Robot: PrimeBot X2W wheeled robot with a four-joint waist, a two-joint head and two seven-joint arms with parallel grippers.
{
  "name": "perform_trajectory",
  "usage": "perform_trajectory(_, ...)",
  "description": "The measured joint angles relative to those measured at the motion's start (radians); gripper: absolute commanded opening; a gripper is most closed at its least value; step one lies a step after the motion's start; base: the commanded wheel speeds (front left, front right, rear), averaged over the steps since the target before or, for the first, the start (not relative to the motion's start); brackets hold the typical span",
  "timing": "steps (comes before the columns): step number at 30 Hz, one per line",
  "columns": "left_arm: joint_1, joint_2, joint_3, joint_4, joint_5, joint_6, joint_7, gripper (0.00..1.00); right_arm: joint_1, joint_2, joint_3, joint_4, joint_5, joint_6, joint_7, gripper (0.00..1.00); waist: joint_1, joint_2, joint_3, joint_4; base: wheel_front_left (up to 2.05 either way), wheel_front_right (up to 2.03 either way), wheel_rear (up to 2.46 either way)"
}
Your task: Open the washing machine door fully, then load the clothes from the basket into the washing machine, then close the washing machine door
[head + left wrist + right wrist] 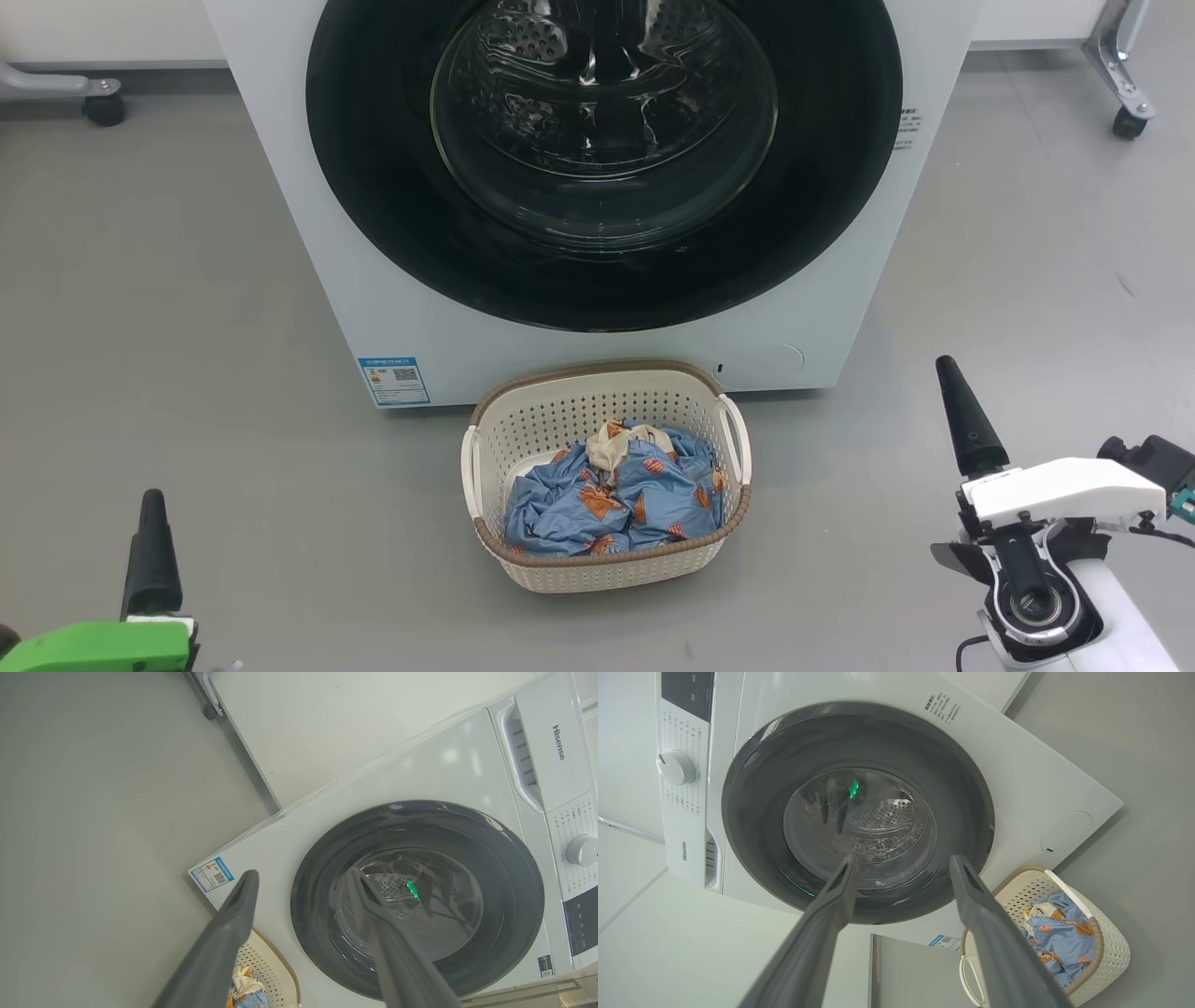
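Observation:
The white washing machine [280,187] stands straight ahead, and its washing machine door [373,187], black-rimmed with a glass bowl, lies shut flush against the front. On the floor just before it sits the cream basket [597,415], holding light blue printed clothes [616,504] with a small cream piece [611,443] on top. My left gripper [303,871] is open and empty, low at the left, well short of the basket; one of its fingers [149,560] shows in the head view. My right gripper [904,857] is open and empty at the lower right, its finger [969,425] pointing at the machine.
Grey floor spreads on both sides of the machine. Wheeled frame legs stand at the back left [103,107] and back right [1130,117]. A blue label [393,381] marks the machine's lower left corner. The control knob [675,766] sits on the top panel.

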Motion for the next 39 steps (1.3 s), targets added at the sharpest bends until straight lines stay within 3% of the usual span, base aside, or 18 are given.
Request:
perform_trajectory(19, -0.011, 0.063, -0.062, -0.002, 0.382, 0.002, -0.065, 1.00, -0.070, -0.046, 0.120, 0.060, -0.323, 0.008, -0.044, 1.00, 0.0000, 0.0000, 0.002, 0.005, 0.00, 0.00, 0.00)
perform_trajectory(30, -0.022, 0.071, -0.117, 0.004, 0.557, 0.014, -0.100, 1.00, -0.116, -0.073, 0.225, 0.120, -0.546, -0.019, -0.070, 1.00, 0.0000, 0.0000, 0.000, 0.009, 0.00, 0.00, 0.00)
perform_trajectory(39, -0.022, 0.071, -0.133, 0.018, 0.659, 0.028, -0.133, 1.00, -0.145, -0.072, 0.271, 0.151, -0.664, -0.029, -0.088, 1.00, 0.0000, 0.0001, -0.004, 0.013, 0.00, 0.00, 0.00)
